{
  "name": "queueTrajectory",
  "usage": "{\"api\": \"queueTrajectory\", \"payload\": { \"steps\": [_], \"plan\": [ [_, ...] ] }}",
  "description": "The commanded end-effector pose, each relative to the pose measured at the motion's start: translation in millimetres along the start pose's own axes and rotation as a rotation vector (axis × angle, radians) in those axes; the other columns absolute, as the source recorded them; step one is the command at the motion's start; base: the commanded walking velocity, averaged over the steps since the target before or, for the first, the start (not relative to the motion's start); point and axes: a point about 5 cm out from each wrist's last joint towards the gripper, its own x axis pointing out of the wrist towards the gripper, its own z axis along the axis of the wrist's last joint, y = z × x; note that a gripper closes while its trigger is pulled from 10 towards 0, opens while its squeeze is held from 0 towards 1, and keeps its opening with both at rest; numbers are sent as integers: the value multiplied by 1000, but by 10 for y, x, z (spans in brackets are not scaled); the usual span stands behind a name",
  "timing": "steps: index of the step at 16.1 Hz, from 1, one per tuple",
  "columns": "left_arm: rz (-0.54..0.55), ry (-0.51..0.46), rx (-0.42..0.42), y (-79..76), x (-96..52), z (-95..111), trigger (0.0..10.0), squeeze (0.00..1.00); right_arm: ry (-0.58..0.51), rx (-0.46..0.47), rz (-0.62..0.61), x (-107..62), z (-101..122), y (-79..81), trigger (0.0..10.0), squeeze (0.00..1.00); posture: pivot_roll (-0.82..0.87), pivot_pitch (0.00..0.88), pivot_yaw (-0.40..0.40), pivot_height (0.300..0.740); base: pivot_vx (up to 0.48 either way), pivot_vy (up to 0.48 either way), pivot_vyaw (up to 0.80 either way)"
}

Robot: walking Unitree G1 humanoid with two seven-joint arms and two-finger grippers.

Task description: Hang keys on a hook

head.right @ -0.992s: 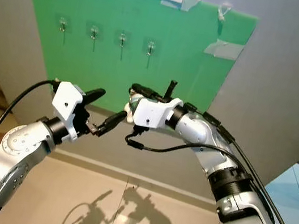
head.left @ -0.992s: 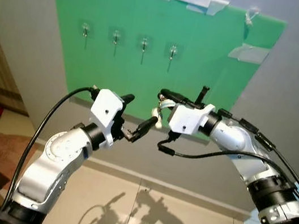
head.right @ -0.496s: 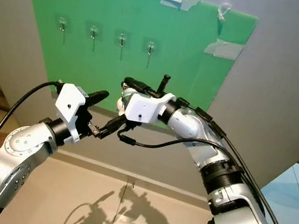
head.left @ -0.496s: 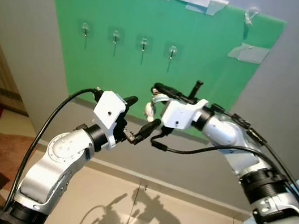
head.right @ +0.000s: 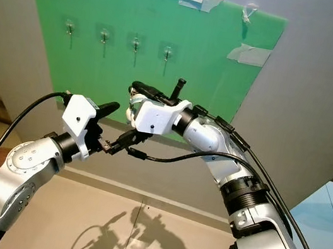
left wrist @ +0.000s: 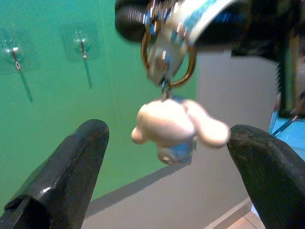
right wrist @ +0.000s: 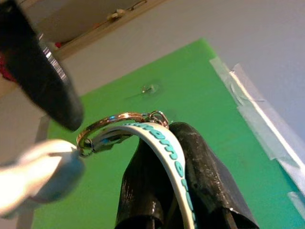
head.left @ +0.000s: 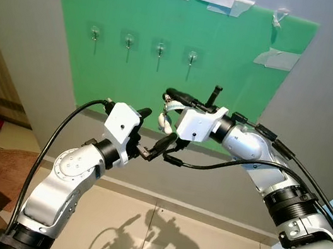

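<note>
Right gripper [head.left: 172, 95] pinching keys [left wrist: 169, 121]; teal lettering legible from right wrist.

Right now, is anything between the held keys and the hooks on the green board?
Nothing visible. The right gripper holds the keys below the rightmost hook, with bare green board between them. The left gripper sits lower, fingers open.

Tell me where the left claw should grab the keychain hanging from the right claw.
Probably the white charm, from below. It hangs free under the brass ring, between the open left claw fingers, while the right claw pinches the strap above.
</note>
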Motion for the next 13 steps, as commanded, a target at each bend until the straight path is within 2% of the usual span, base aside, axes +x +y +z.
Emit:
{"api": "queueTrajectory", "payload": {
  "steps": [1, 8, 13],
  "plan": [
    [20, -10, 21, 43, 18, 34, 10000, 0, -2, -10, -32, -20, 13, -123, 0, 0, -52, 0, 6, 740, 0, 0, 0],
    [25, -12, 16, 52, 44, 25, 10000, 0, -10, 20, -64, -55, 41, -185, 0, 0, -60, 0, 9, 740, 0, 0, 0],
    [22, -26, 18, 52, 69, 54, 10000, 0, -14, 30, -51, -72, 63, -145, 0, 0, -65, 0, 13, 740, 0, 0, 0]
  ]
}}
